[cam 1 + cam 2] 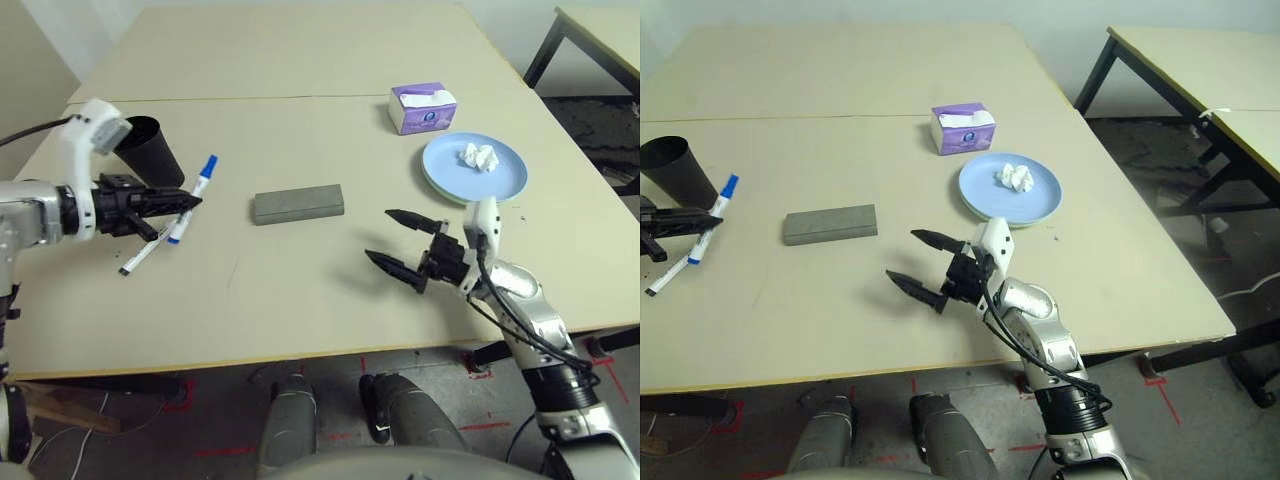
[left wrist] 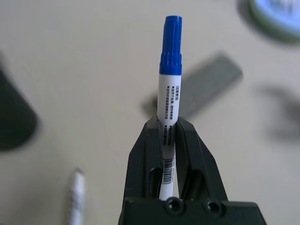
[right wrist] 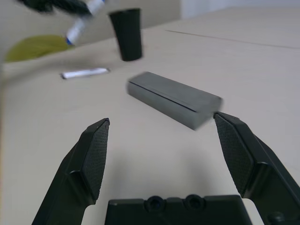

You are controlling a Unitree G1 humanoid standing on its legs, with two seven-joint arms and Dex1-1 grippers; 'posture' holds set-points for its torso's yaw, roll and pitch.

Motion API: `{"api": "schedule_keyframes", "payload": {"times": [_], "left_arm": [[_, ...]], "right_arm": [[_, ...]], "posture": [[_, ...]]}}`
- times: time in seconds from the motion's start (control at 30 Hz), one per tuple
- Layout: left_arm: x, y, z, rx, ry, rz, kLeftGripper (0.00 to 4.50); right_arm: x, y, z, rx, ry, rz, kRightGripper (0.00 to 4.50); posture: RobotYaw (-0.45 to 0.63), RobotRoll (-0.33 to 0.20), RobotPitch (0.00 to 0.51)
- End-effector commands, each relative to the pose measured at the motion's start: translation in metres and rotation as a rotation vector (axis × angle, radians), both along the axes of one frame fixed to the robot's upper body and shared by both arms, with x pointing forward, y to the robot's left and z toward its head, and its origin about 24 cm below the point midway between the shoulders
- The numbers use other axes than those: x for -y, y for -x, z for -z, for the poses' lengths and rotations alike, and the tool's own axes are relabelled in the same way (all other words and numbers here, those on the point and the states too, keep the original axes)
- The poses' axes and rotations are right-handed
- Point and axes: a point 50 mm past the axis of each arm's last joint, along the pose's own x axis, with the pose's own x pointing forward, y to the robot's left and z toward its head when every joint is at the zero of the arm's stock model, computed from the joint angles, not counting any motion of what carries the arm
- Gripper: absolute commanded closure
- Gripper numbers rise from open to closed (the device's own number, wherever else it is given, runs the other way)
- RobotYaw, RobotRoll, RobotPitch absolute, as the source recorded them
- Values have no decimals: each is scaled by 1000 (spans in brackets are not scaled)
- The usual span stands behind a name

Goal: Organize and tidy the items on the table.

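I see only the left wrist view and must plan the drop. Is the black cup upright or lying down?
Observer: The black cup stands upright, just behind the left end effector.
Operator: Is the other end effector busy?
Observer: No, the right end effector is open and empty, pointing at the grey glasses case.
Operator: What lies on the plate?
Observer: A white tissue wad lies on the blue plate.

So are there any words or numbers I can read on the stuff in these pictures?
Blue-capped pen, held in the left gripper: black print lines and a barcode, too small to read.
Tissue box: purple label, print too small to read.
Glasses case, black cup, plate: no text visible.
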Motion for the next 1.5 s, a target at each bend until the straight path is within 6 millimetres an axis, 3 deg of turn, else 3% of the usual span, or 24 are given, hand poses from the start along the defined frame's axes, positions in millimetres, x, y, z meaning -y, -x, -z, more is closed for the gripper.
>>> {"api": "schedule_keyframes", "payload": {"times": [0.03, 0.33, 0.63, 0.93, 1.5], "left_arm": [[-4, 7, -12, 165, 18, -45, 4243], [-26, 14, -30, 542, 57, -316, 4243], [-45, -6, -41, 691, 0, -490, 4243], [-62, -40, -27, 674, -11, -600, 4243], [-59, -81, -2, 604, -8, -592, 4243]], "right_arm": [[8, -5, 3, 8, 16, 55, 0], [2, 0, 12, -1, 24, 41, 0], [-4, 8, 13, 2, 40, -32, 0], [-6, 18, 20, -9, 63, -72, 0], [-6, 25, 16, -17, 78, -68, 0]], "posture": [[47, 0, 155], [65, 0, 148], [45, 0, 147], [18, 0, 150], [-20, 0, 160]]}}
